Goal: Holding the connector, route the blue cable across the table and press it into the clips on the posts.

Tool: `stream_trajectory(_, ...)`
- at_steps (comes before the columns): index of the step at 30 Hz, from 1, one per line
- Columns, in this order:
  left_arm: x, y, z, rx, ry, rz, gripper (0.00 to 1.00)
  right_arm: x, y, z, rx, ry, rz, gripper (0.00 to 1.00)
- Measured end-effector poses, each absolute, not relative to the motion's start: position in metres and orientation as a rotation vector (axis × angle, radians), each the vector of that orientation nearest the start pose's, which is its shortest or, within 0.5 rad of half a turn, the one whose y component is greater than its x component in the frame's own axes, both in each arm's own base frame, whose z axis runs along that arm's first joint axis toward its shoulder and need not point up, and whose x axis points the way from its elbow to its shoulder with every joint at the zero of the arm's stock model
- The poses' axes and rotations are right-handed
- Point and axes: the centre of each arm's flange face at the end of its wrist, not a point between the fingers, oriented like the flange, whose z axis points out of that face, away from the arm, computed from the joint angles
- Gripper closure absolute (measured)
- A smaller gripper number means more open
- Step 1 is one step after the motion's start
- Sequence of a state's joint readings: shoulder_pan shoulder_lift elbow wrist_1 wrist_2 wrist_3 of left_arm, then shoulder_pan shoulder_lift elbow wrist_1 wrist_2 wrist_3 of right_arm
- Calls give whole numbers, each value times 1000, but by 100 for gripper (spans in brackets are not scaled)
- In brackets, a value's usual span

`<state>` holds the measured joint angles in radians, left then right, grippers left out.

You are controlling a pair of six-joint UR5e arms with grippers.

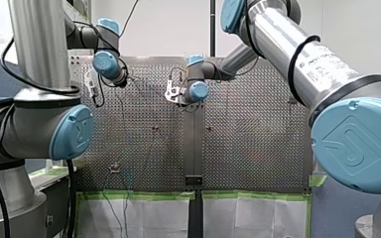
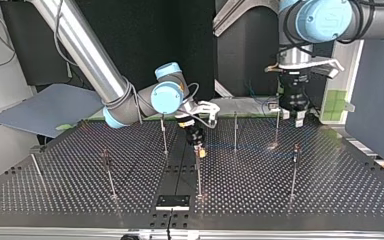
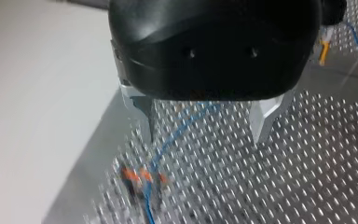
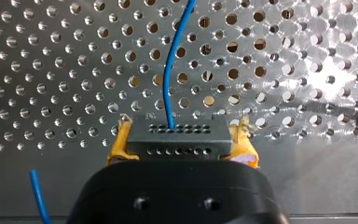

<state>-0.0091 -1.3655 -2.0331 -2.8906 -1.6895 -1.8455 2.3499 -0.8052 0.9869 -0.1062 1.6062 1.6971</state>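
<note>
In the right wrist view my right gripper [image 4: 182,129] is shut on a black connector [image 4: 179,140], its yellow pads [image 4: 120,142] pressing both sides. The blue cable [image 4: 168,70] leaves the connector and runs ahead over the perforated table. In the top view this gripper [image 2: 199,147] hangs low near the middle posts, and the cable [image 2: 242,146] stretches toward a post [image 2: 277,125] under my left gripper [image 2: 295,119]. My left gripper [image 3: 205,137] is open, with metal fingers [image 3: 144,116] either side of the cable [image 3: 182,126], above an orange-tipped clip [image 3: 142,177].
Several thin posts stand on the perforated table [image 2: 330,190], among them one [image 2: 198,170] just in front of my right gripper and others [image 2: 109,172] [image 2: 294,170] to each side. A dark plate [image 2: 172,202] lies at the near edge.
</note>
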Motion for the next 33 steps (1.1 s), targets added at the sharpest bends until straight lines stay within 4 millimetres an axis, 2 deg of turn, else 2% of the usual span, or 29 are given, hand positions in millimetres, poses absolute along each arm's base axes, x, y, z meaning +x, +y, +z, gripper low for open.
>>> stream_trajectory(5,380,-138,395,-224,1509,-138,0,634,-459,291,-2424,1249,-2373,100)
stream_trajectory(10,381,-149,404,-168,1469,-135,0,634,-459,291,-2424,1250,-2375,100)
stream_trajectory(24,413,-193,420,-62,1407,-82,0,628,-468,291,-2423,1272,-2377,100)
stream_trajectory(33,431,-225,420,-47,1402,-54,0,620,-479,291,-2421,1297,-2383,100)
